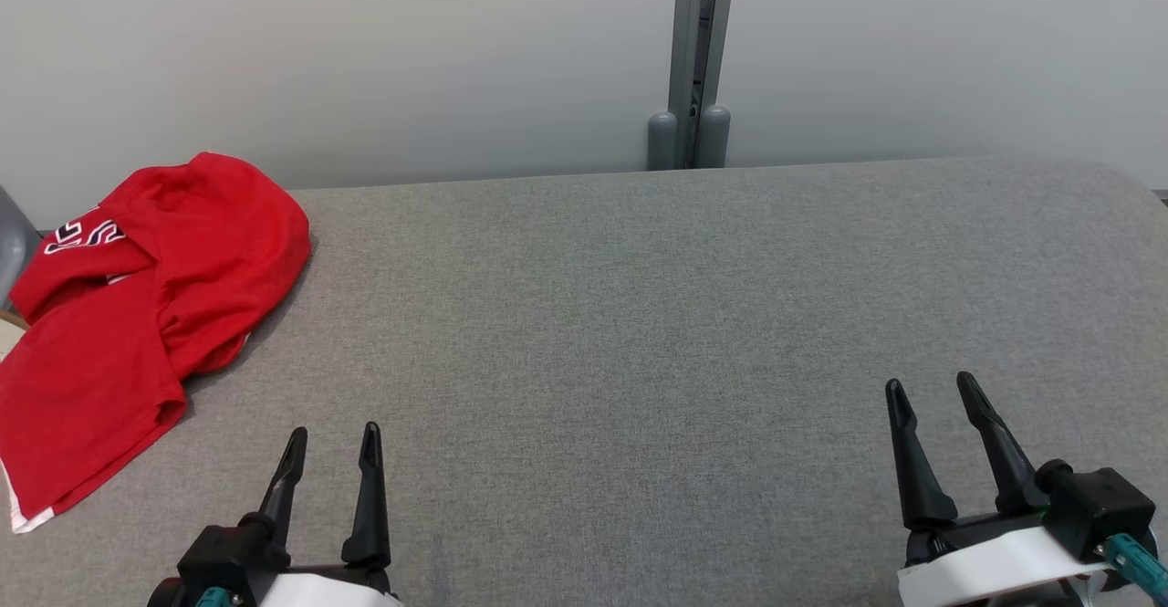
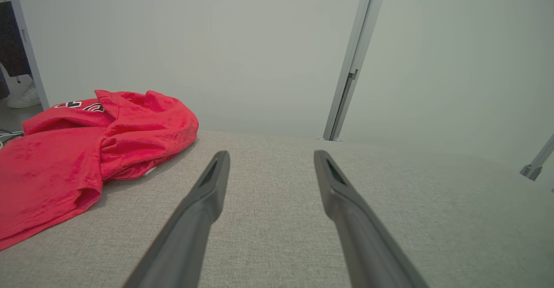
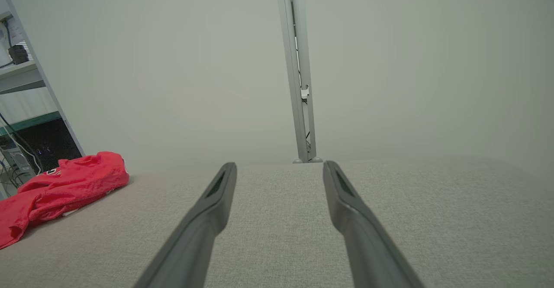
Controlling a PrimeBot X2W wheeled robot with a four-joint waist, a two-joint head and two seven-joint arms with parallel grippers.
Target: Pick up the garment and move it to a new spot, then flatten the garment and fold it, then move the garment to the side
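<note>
Pick-up not begun — left gripper (image 1: 333, 432) and right gripper (image 1: 932, 382) gape wide, empty, right of the shirt (image 1: 137, 315); next, the left must reach it.

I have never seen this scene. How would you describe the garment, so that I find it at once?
A wide grey fabric-covered table stands before a pale wall. At its left end, ahead of the left gripper, lies a crumpled red shirt. It is the one bright thing there, with white and black lettering near its far side.
</note>
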